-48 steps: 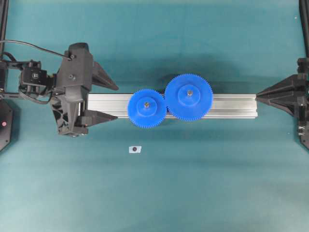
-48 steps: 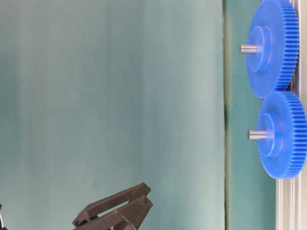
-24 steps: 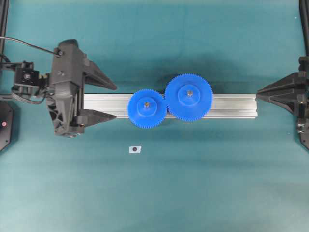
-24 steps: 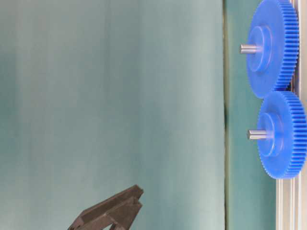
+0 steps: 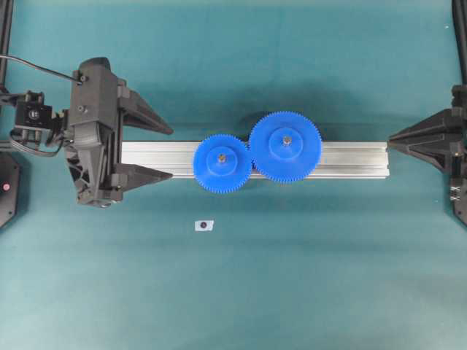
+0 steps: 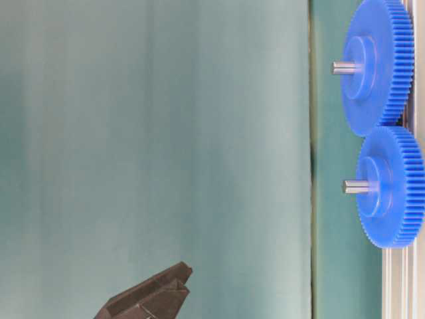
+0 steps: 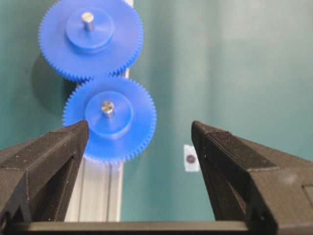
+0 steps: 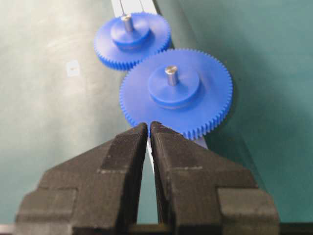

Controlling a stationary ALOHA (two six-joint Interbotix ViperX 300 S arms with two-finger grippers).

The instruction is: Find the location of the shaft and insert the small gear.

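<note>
The small gear [image 5: 222,163] sits flat on the aluminium rail [image 5: 350,159], its teeth meshed with the larger blue gear [image 5: 285,146]. The shaft [image 7: 107,107], a thin grey pin, pokes up through the small gear's hub [image 7: 110,120]; from the right wrist it shows as the far gear [image 8: 132,39] with its shaft [image 8: 126,20]. My left gripper [image 5: 172,154] is open at the rail's left end, well apart from the small gear and holding nothing [image 7: 139,127]. My right gripper [image 5: 390,144] is shut and empty at the rail's right end [image 8: 148,125].
A small white sticker with a dark dot [image 5: 204,225] lies on the teal mat in front of the rail. The larger gear [image 8: 176,93] carries its own centre pin. Black frame posts stand at the left and right edges.
My left gripper has drawn back leftward along the rail, away from the small gear, staying open. The gears and the right gripper have not moved.
</note>
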